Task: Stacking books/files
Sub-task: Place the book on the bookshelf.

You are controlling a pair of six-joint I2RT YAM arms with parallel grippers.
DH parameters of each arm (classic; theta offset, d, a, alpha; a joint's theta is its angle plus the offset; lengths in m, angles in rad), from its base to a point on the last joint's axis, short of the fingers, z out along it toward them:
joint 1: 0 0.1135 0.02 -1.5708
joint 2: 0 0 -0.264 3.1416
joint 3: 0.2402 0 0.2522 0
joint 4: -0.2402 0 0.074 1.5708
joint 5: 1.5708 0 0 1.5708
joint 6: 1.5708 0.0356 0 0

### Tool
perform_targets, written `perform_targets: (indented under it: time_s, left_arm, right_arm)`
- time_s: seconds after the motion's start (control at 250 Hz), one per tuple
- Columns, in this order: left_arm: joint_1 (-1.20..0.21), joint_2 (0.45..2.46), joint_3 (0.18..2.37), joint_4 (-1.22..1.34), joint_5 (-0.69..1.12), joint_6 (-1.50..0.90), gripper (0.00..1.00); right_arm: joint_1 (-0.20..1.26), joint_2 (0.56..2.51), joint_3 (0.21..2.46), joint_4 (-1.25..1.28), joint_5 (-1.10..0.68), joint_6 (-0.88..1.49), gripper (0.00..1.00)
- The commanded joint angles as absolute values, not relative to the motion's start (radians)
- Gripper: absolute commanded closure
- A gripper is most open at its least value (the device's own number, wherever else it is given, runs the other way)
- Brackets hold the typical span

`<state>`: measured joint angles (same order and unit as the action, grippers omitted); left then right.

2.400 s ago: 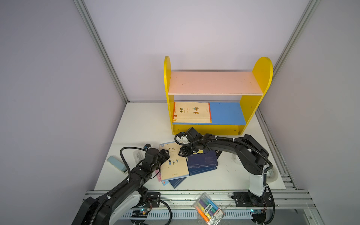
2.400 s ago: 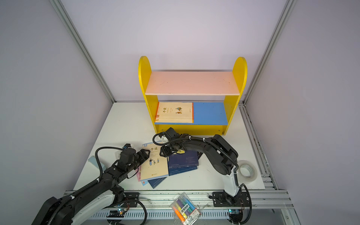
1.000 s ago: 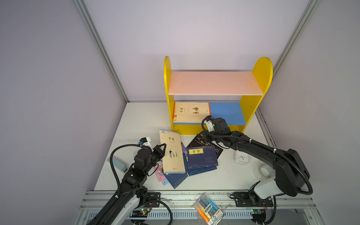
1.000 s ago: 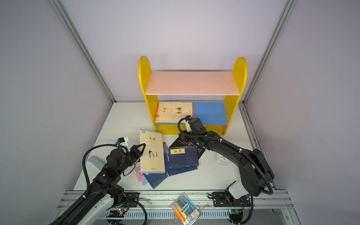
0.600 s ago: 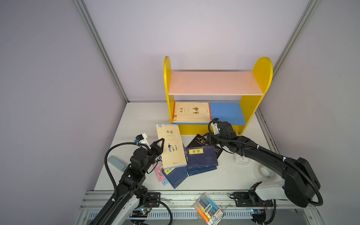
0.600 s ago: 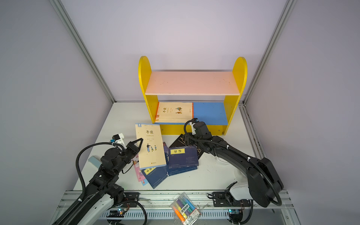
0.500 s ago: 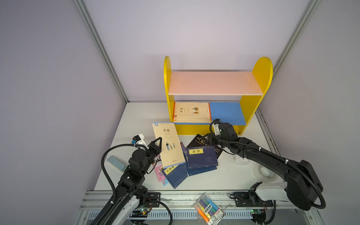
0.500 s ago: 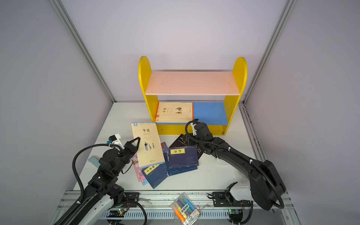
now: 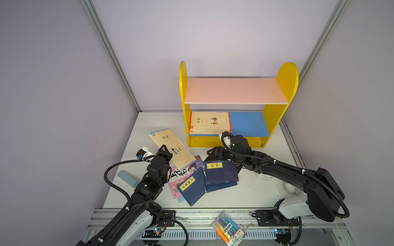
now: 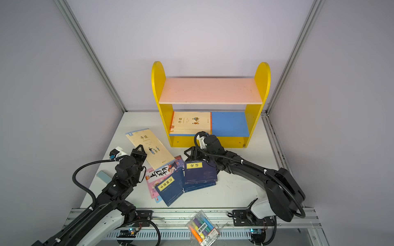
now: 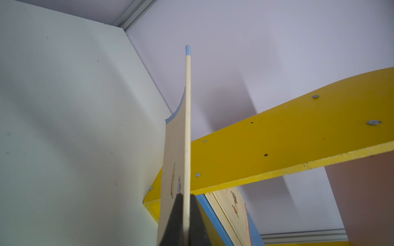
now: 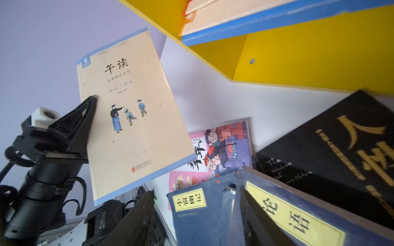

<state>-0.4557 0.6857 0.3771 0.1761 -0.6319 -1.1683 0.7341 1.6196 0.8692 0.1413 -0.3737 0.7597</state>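
Observation:
My left gripper (image 9: 163, 149) is shut on a cream book (image 9: 173, 150), holding it tilted in the air left of the yellow shelf (image 9: 223, 141). The left wrist view shows the book's edge (image 11: 187, 127) pinched in the gripper (image 11: 186, 213). My right gripper (image 9: 215, 153) stands open and empty over the pile. Between its fingers (image 12: 145, 215) the right wrist view shows two navy books with yellow labels (image 12: 196, 215) (image 12: 298, 219). Beside them lie a pink cartoon book (image 12: 221, 147) and a black book (image 12: 341, 149). More cream books (image 9: 210, 123) lie on the blue lower shelf.
A clear pack of coloured markers (image 9: 228, 229) sits on the front rail. A roll of clear tape (image 9: 288, 188) lies by the right arm's base. A pale blue block (image 9: 128, 178) lies at the table's left. The pink upper shelf board (image 9: 232, 90) is bare.
The left gripper has lifted the cream book off the pile and swung it up toward the back left. The right gripper left the pile's left side for the shelf front and opened wider.

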Motion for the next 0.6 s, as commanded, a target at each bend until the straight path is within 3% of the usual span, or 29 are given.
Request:
perform_targets:
  time_s: [0.0,0.172,0.599]
  left_arm:
    - [-0.469,0.729,0.401,0.325,-0.768,-1.197,1.0]
    - [-0.493,0.781,0.426,0.432,-0.88,-1.156,1.0]
    - [-0.509,0.849,0.447,0.617,-0.854,-1.091,1.0]
  right_arm:
    - [0.755,1.672,0.909,0.244,-0.495,0.825,0.34]
    - [0.783,1.744,0.955,0.323,-0.578,0.874,0.34]
    - [0.817,1.858,1.121,0.292,-0.638,0.852,0.33]
